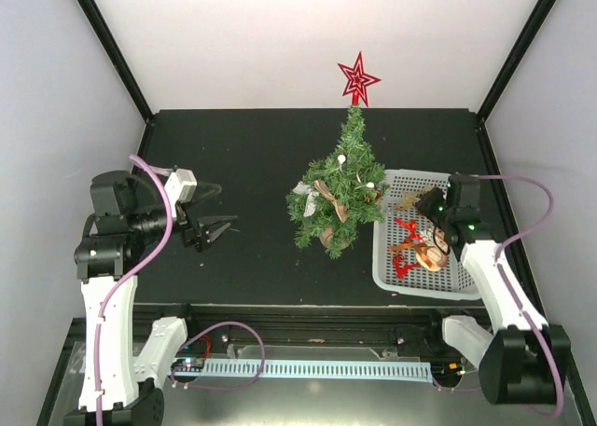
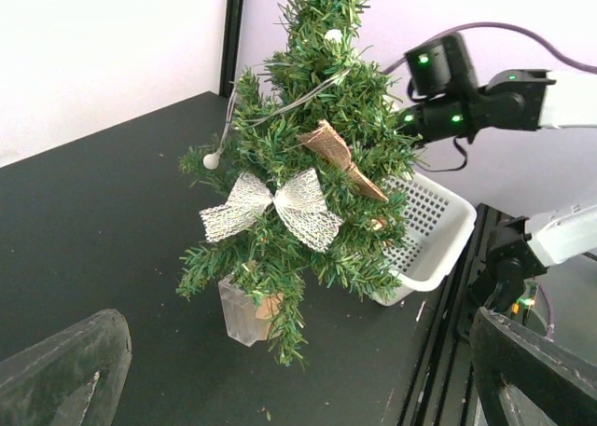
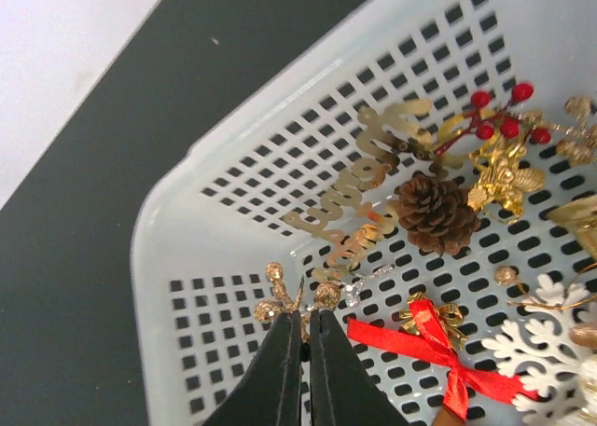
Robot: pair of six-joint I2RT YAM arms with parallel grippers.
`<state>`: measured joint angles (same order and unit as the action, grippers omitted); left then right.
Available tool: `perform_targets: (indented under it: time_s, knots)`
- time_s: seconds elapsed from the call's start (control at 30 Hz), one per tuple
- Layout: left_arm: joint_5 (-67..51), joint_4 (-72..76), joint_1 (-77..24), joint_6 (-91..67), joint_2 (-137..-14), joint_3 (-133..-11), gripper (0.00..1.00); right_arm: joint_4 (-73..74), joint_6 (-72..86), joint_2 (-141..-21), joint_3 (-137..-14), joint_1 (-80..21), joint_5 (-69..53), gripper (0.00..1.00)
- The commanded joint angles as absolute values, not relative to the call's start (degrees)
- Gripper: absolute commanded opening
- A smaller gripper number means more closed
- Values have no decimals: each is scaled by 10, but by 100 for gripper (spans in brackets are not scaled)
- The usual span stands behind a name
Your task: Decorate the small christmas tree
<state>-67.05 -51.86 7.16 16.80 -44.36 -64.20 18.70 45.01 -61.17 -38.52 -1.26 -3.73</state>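
Observation:
The small christmas tree [image 1: 338, 198] stands mid-table with a red star [image 1: 357, 77] on its top. In the left wrist view the tree [image 2: 308, 146] carries a silver mesh bow [image 2: 270, 207], a burlap ribbon [image 2: 340, 156] and a white bead string. My left gripper [image 1: 215, 212] is open and empty, left of the tree and apart from it. My right gripper [image 3: 305, 316] is above the white basket [image 3: 187, 212]. It is shut on the stem of a gold glitter berry sprig [image 3: 270, 305].
The basket [image 1: 392, 267] sits right of the tree, touching its branches. It holds a pine cone [image 3: 436, 212], a gold script word [image 3: 364, 179], a red bow [image 3: 438, 337], a white snowflake [image 3: 541, 351] and red berries [image 3: 504, 118]. White walls enclose the table.

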Motion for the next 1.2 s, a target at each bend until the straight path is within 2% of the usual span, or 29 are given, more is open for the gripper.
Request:
perform_targets:
  time_s: [0.0,0.1,0.3,0.5,0.83,0.97,1.17]
  knots:
    - [-675,-544,72,177,-457,-669,99,268,418,-520,-414,-14,-14,1]
    - [-666,-582,61,199,-474,-700,99,284,409,-421,-420,-21,-19,1]
    - [-595,-667,-6,246,-511,-742,99,320,397,-376,-494,-76,-38,1]
    - [-556,-666,-34,247,-511,-733,99,330,385,-399,-595,-117,-63,1]
    - [-553,-645,-34,240,-527,-724,99,345,365,-517,-736,-196,-84,1]
    - [-554,-638,-34,238,-526,-719,99,365,357,-573,-780,-269,-32,1]
    - [-555,-636,-34,237,-521,-715,99,361,377,-610,-784,-280,9,1]
